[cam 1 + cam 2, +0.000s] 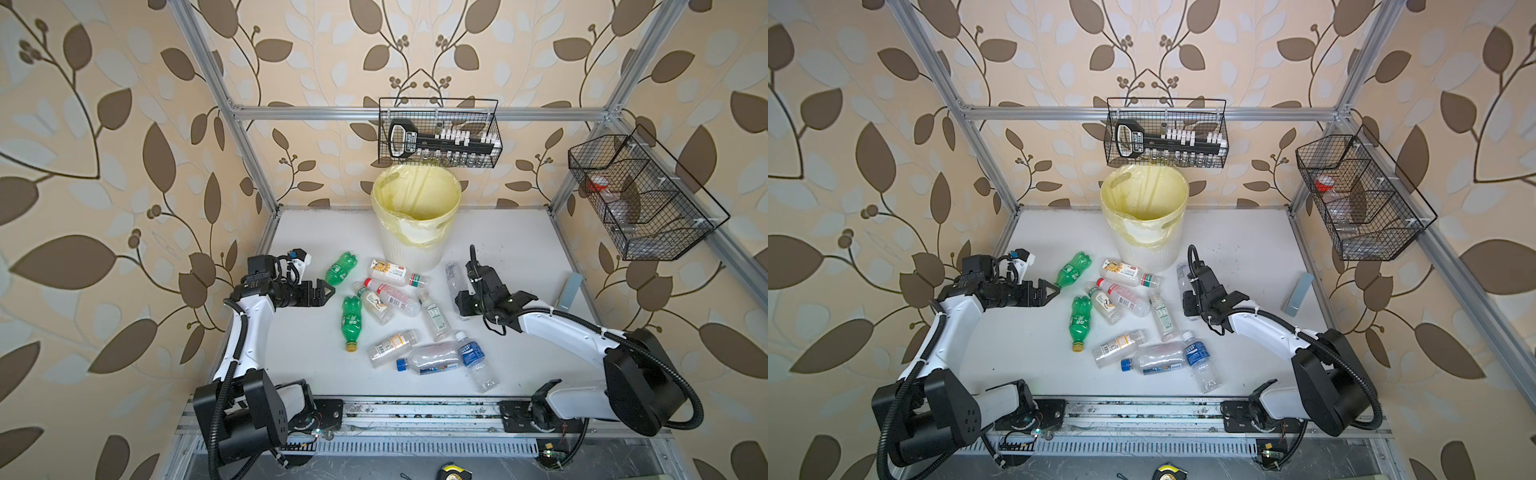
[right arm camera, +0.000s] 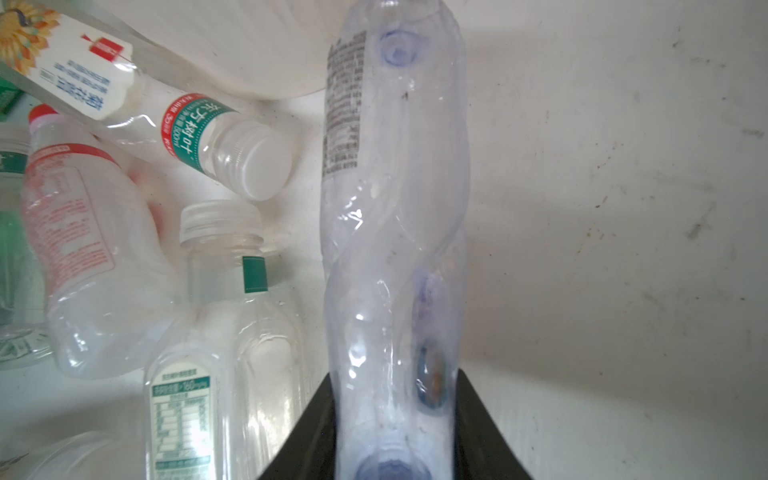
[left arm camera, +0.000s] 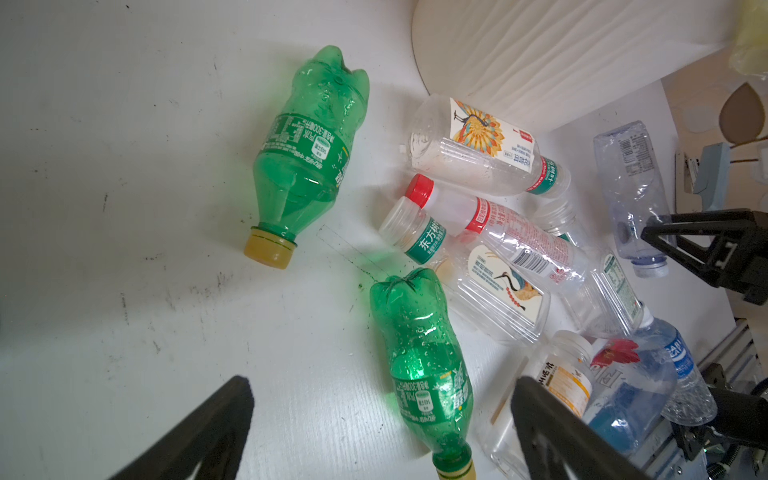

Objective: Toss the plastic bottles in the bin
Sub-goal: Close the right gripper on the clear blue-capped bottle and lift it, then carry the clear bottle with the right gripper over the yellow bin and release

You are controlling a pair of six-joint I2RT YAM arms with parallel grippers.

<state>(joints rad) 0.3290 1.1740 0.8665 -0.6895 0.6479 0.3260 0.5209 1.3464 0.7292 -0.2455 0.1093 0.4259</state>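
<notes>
The right hand (image 2: 395, 415) is clamped on the neck end of a crumpled, clear bluish plastic bottle (image 2: 395, 208) stretching ahead of it over the white desk (image 2: 602, 208). Thin and empty, it looks light and soft, likely to buckle or slip; the stiffer neck is the surer hold. The round white ribbed bin (image 1: 409, 253) stands just beyond the bottle's far end. The left hand (image 1: 327, 291) hangs wide open, a green yellow-capped plastic bottle (image 3: 424, 365) just ahead of it.
</notes>
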